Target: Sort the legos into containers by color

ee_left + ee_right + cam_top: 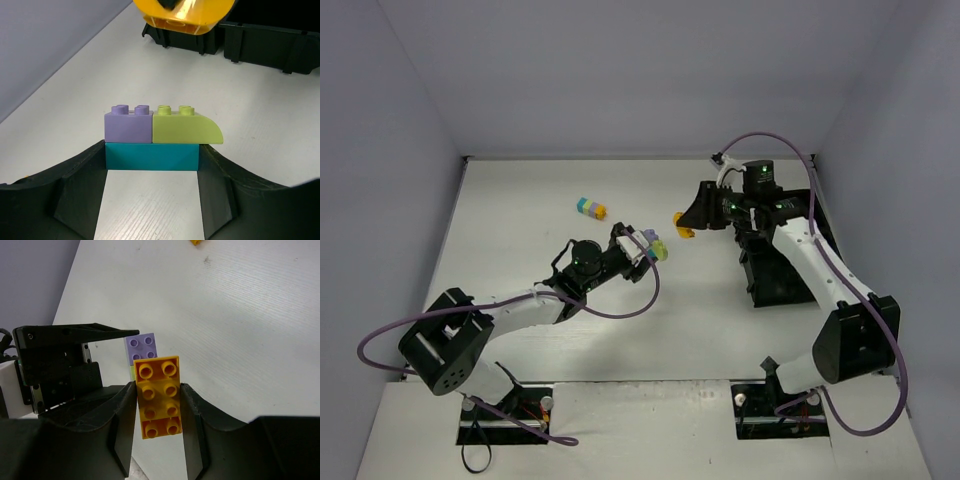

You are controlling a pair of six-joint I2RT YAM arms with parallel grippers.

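left gripper (pixel 151 167): closed on the cyan brick (pixel 151 156), one finger pressed to each short end.
held cluster: lavender brick (pixel 128 126) and lime brick (pixel 185 128) seated side by side on the cyan one, studs up; lime one rounded off on its outer edge.
right gripper (pixel 159 405): closed on the orange brick (pixel 159 395), fingers flat against its two long sides.
orange brick, form: two studs wide, four long, stud face turned to the right wrist camera, one end projecting past the fingertips.
position of the two grips: near mid-table in the top view, tips pointed at each other, orange brick near the held cluster with a narrow gap showing between them.
loose cluster (pixel 590 207): short row of cyan, green and orange bricks, lying on the table (pixel 520 230) toward the far wall, well apart from both grippers.
tray (pixel 782 275): black, on the right side of the table, partly under the right arm; contents of the compartments not discernible.
tray, left wrist view: compartment walls visible beyond the orange brick.
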